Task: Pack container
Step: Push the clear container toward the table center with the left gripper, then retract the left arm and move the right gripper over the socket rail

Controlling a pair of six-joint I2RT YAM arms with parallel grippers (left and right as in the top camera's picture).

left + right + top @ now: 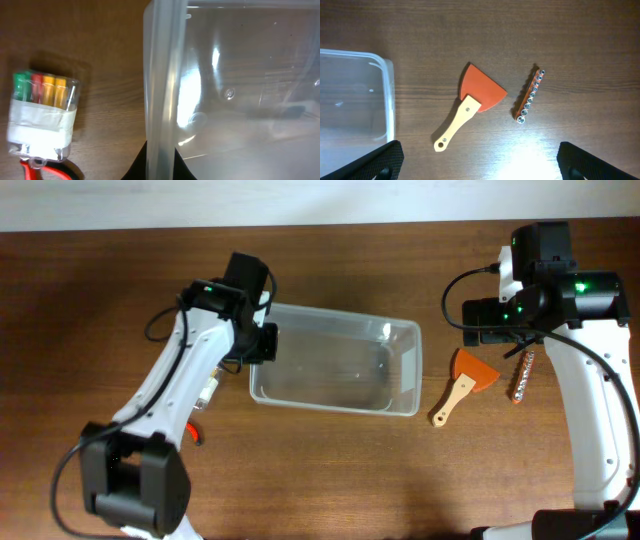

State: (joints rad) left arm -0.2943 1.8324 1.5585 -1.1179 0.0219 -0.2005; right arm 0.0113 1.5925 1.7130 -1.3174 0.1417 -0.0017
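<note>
The container (409, 370) is a clear rectangular tub in the middle of the table, with nothing visible inside. My left gripper (264, 346) is at its left wall. In the left wrist view the gripper (161, 169) is shut on the container's thick rim (160, 75), one finger on each side. My right gripper (497, 315) is open and empty, above the table to the right of the container. In the right wrist view its fingers (481, 162) spread wide, nearer than an orange scraper (477, 97). The container's corner (387, 100) shows at the left.
The orange scraper with a wooden handle (466, 378) and a strip of screwdriver bits (522, 376) (529, 96) lie right of the container. A clear pack of coloured markers (42, 117) (208, 390) and a red-handled tool (40, 171) (193, 432) lie to its left.
</note>
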